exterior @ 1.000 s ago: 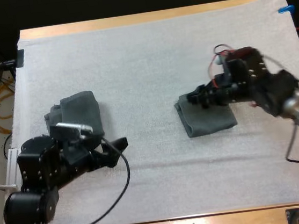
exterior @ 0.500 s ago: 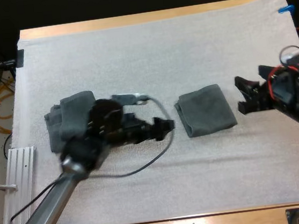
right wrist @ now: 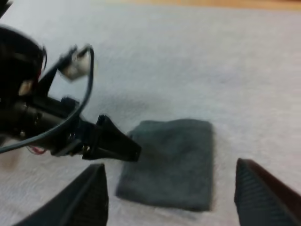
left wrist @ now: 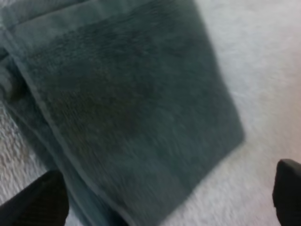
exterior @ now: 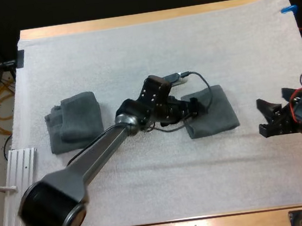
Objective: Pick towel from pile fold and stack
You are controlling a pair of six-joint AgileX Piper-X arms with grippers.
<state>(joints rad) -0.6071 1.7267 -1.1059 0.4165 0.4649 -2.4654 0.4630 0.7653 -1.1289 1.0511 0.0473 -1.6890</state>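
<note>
Your folded towel point(exterior: 212, 111) lies flat, long axis left-right, slightly skewed. Left claw point(exterior: 193, 110) hangs released at its left edge. Right claw point(exterior: 263, 116) is released, well apart.

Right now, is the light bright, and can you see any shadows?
High view: the white mat is evenly lit, no glare, with only a faint shadow beside the left gripper. Left wrist view: the folded towel looks dark against the pale mat. Right wrist view: a soft grey shadow lies on the mat near the left gripper.

White mat point(exterior: 149, 53) on wooden table point(exterior: 129, 21), metal rail point(exterior: 21, 160) alongside
</note>
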